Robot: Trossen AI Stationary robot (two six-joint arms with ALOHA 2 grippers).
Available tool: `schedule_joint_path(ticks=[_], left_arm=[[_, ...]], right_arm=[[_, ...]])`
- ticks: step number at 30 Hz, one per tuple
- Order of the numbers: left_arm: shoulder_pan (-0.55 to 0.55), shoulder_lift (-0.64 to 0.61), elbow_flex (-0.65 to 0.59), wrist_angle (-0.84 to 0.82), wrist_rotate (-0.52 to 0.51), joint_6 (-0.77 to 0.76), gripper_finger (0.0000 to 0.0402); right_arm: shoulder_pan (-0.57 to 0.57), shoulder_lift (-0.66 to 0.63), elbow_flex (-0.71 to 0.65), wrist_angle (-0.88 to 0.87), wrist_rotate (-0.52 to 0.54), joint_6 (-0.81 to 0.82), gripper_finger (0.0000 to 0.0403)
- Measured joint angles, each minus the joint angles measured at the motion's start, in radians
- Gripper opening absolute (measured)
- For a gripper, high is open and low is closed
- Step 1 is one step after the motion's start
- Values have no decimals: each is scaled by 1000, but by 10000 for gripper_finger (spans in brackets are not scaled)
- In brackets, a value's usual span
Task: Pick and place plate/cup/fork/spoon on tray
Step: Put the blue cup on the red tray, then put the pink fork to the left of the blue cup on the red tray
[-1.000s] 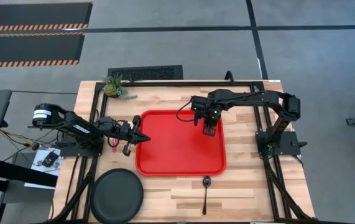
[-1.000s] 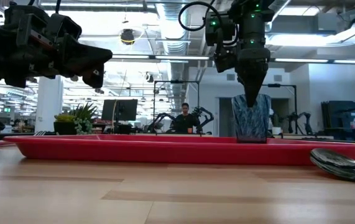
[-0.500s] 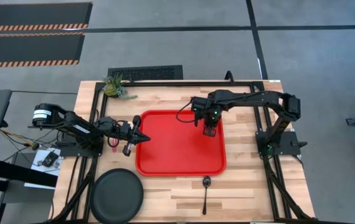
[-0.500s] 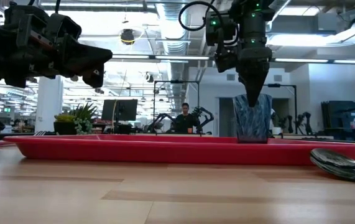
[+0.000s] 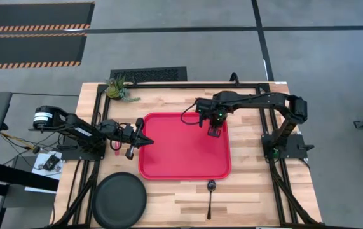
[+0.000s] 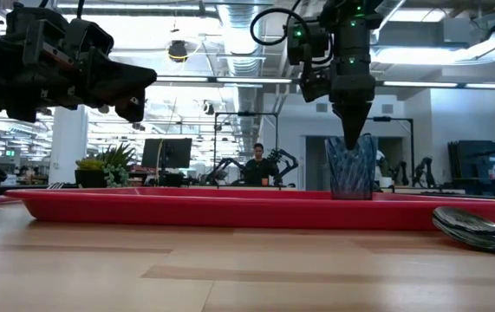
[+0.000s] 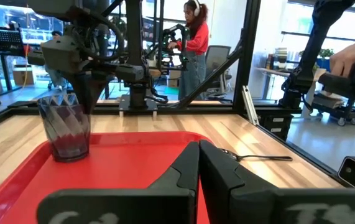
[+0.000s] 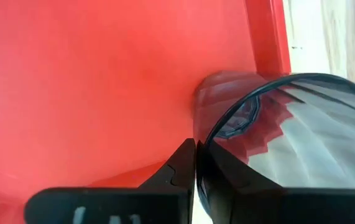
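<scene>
Red plastic tray [image 5: 168,159] lies flat at the middle of the wooden table [image 5: 251,191], long sides running toward the two arms. The cup [image 6: 349,166] stands upright inside the tray, close to the rim on the right arm's side and toward the far edge, its base on the tray floor. The right gripper [image 5: 214,131] hangs directly over the cup, pointing down, and in the low view its tip dips just inside the cup's mouth. In the right wrist view the two dark fingers [image 8: 183,165] are slightly apart with the cup's thin rim between them, so the claw is not yet clenched on the cup wall. The left gripper [image 5: 144,140] hovers level above the tray's edge on the left arm's side, pointing across the tray toward the cup; its fingers [image 7: 186,171] meet tip to tip with nothing between them, so this claw is clenched and empty. The plate [image 5: 119,200] sits on the table outside the tray, off the near corner on the left arm's side, apart from the tray rim. The spoon [image 5: 210,196] lies on the table just beyond the tray's near edge, bowl toward the tray and handle pointing away, not touching the rim. A small potted plant [image 5: 119,89] stands at the far corner of the table on the left arm's side. A person [image 7: 193,46] in a red top stands in the room beyond the table
</scene>
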Motion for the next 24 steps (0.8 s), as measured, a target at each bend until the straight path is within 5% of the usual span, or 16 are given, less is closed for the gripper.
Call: schedule_joint_path(ticks=[9, 24], left_arm=[[0, 0, 0, 0, 0, 1, 0], [0, 0, 0, 0, 0, 9, 0]], right_arm=[[10, 0, 0, -19, 4, 44, 64], [31, -11, 2, -23, 63, 67, 201]])
